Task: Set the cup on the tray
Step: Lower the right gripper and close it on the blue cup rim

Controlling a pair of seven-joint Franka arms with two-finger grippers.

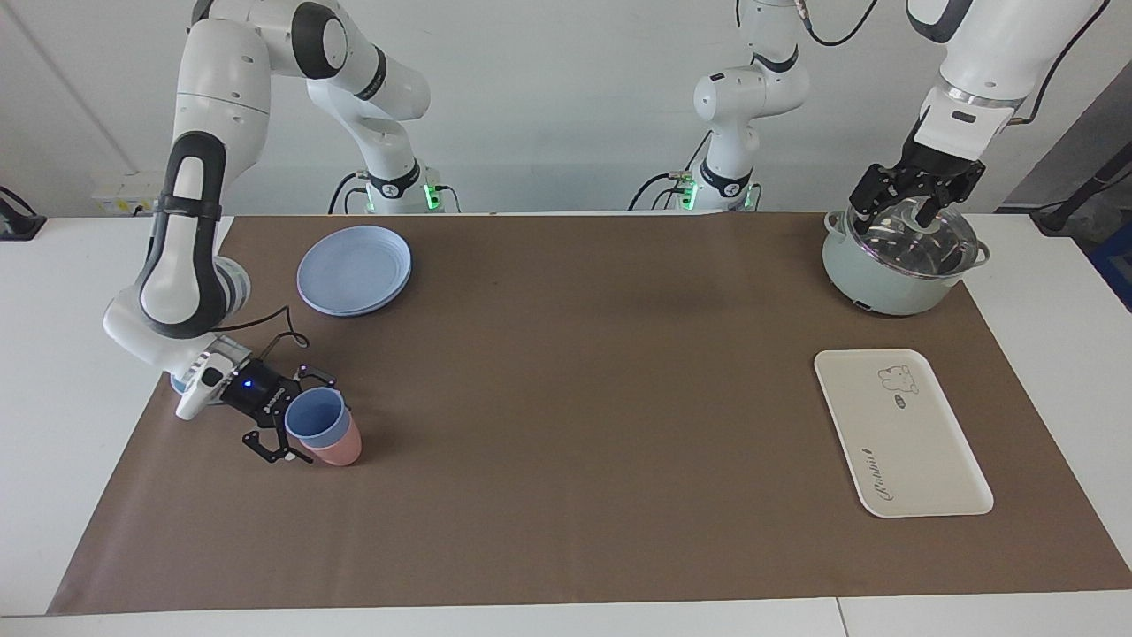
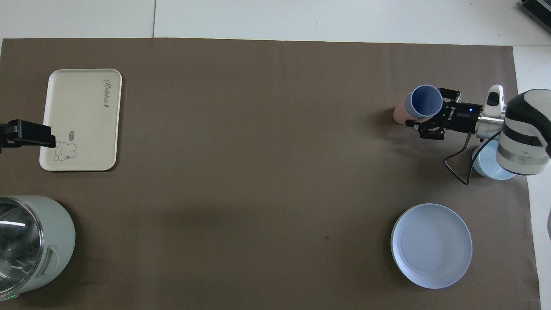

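R gripper (image 1: pixel 301 418) open, straddling cup (image 1: pixel 315 421).

Blue cup (image 1: pixel 314 422) (image 2: pixel 426 101): upright, nested in pink cup (image 1: pixel 339 447), right arm's end. Cream tray (image 1: pixel 900 431) (image 2: pixel 81 119): flat, bare, left arm's end, well apart.

Pink cup (image 1: pixel 340 448) mostly hidden by blue cup (image 1: pixel 314 419). Bowl (image 2: pixel 490 165) partly under right arm. Pot (image 2: pixel 30 245) cut by overhead frame edge. Tray (image 1: pixel 902 433) script unreadable.

cursive "Rabbit" on the tray (image 2: pixel 82 129)
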